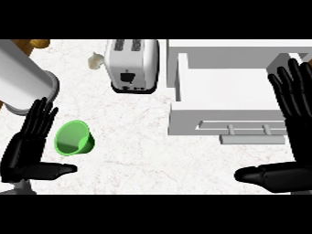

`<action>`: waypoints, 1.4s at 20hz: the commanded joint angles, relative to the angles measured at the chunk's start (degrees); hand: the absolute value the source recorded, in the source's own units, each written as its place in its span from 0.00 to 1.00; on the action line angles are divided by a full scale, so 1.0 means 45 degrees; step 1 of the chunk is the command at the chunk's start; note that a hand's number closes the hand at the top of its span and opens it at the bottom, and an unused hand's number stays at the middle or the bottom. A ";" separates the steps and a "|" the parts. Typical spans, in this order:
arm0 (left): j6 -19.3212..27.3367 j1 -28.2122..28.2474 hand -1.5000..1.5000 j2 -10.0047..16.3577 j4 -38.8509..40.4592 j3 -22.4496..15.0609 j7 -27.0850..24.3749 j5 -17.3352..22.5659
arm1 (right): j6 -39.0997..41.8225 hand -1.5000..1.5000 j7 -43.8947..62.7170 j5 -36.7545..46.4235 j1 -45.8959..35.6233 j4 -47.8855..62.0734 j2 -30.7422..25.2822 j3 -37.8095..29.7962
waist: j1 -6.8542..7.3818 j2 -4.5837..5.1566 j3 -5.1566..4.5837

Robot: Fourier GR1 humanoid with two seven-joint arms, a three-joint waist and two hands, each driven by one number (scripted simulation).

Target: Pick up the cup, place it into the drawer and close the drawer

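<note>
A green cup (74,138) lies tipped on the marble counter at the left, its opening facing up and toward me. My left hand (26,151) is open just left of it, fingers straight, thumb pointing right below the cup, not touching it. The white drawer (226,89) stands pulled open at the right, its inside bare, its handle (249,129) on the front panel. Over the drawer's right side, my right hand (300,137) is open with fingers straight up and thumb pointing left.
A white toaster (132,64) stands at the back centre beside the drawer. A large white cylinder (13,75) sits at the back left above my left hand. A small pale object (96,61) lies left of the toaster. Wooden edge shows at far left.
</note>
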 commanded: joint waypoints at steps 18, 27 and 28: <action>-0.0329 -0.1718 0.00 0.0469 0.7433 0.0504 -0.5153 -0.1495 | 0.0488 0.00 -0.0088 -0.0124 0.1085 -0.0760 0.0050 0.0141 | -0.0073 0.0005 -0.0005; -0.0422 -0.2267 0.00 0.0772 0.9174 0.0573 -0.6343 -0.1649 | 0.0863 0.00 0.0701 -0.1012 0.0229 -0.0693 -0.0666 -0.0764 | -0.0043 0.0002 -0.0002; -0.0652 -0.3027 0.00 0.1171 0.9629 0.0761 -0.5840 -0.1439 | 0.0098 0.00 0.1499 -0.0371 0.0254 -0.1856 -0.0065 0.0207 | -0.0057 -0.0002 -0.0005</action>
